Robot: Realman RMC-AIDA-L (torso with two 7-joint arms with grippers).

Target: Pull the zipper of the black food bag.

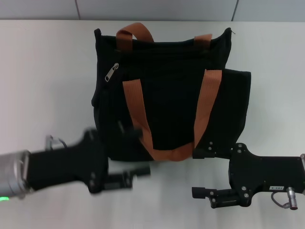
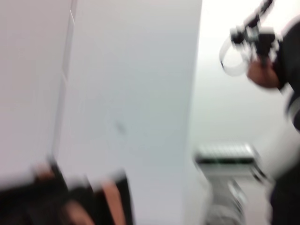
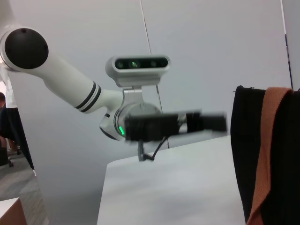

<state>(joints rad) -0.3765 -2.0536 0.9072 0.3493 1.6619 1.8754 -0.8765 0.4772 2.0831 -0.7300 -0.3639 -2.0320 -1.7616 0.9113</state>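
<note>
The black food bag (image 1: 167, 95) lies on the white table (image 1: 43, 76) with its two orange-brown straps (image 1: 136, 109) on top. The silver zipper pull (image 1: 112, 72) sits near the bag's far left corner. My left gripper (image 1: 134, 150) is open at the bag's near left corner, its upper finger over the bag's edge, well short of the zipper. My right gripper (image 1: 201, 171) is open at the bag's near right edge and holds nothing. The right wrist view shows the bag's side (image 3: 248, 154) and my left gripper (image 3: 187, 123) beyond it. The left wrist view shows a blurred part of the bag (image 2: 70, 206).
The table's far edge meets a grey wall (image 1: 157, 9) just behind the bag. A person with a device (image 2: 267, 51) stands off to the side in the left wrist view. Bare tabletop lies to the bag's left and right.
</note>
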